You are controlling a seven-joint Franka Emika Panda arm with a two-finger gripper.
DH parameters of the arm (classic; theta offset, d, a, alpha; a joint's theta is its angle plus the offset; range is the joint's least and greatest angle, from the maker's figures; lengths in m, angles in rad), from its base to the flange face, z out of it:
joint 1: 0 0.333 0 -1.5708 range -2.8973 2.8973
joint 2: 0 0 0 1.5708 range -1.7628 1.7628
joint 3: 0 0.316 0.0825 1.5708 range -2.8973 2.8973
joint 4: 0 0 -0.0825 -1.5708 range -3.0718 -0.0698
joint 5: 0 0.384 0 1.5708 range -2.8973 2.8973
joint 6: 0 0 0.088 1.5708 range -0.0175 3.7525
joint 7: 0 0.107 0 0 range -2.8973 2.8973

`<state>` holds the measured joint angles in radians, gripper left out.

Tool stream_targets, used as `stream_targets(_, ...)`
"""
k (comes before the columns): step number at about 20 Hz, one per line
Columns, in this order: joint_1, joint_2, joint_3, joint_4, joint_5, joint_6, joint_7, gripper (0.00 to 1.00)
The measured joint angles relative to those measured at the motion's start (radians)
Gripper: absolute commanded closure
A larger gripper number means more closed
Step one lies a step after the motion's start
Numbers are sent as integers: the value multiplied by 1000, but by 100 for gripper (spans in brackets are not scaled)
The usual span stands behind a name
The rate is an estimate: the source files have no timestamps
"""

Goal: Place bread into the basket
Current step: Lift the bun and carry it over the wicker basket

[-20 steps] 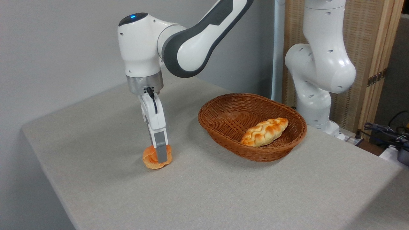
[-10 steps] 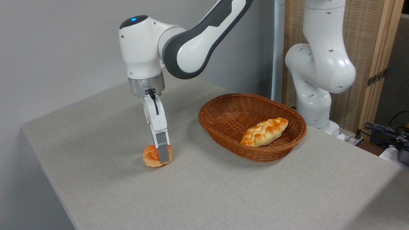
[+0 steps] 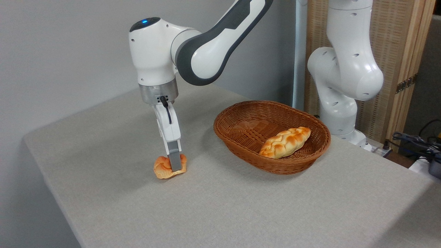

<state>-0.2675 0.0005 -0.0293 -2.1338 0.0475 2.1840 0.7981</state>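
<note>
Bread (image 3: 164,168), lower left of centre: orange-golden, with paler creases in its twisted top. Basket (image 3: 241,136), centre: reddish-brown wicker in a fine woven pattern. Braided loaf (image 3: 285,142) inside it: pale golden with browned ridges. Worktop (image 3: 241,206): plain light grey-beige with a faint fabric-like texture. Arm (image 3: 206,44), upper centre: white shells with dark grey joint sections, a blue light on top and a silver wrist ring. Fingers (image 3: 175,159): grey. Wall (image 3: 62,51), upper left: flat light grey.
</note>
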Motion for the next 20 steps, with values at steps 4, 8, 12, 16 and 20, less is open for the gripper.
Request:
stream_targets(4,1,-19,9,9,-25,-98,-32,81)
stream_targets(8,6,-105,64,43,-82,-268,-33,81)
stream_targets(12,12,-244,120,92,-84,-476,-20,80)
stream_targets(16,12,-400,170,64,-84,-666,74,78)
stream_targets(20,10,-522,180,-68,-84,-726,153,71)
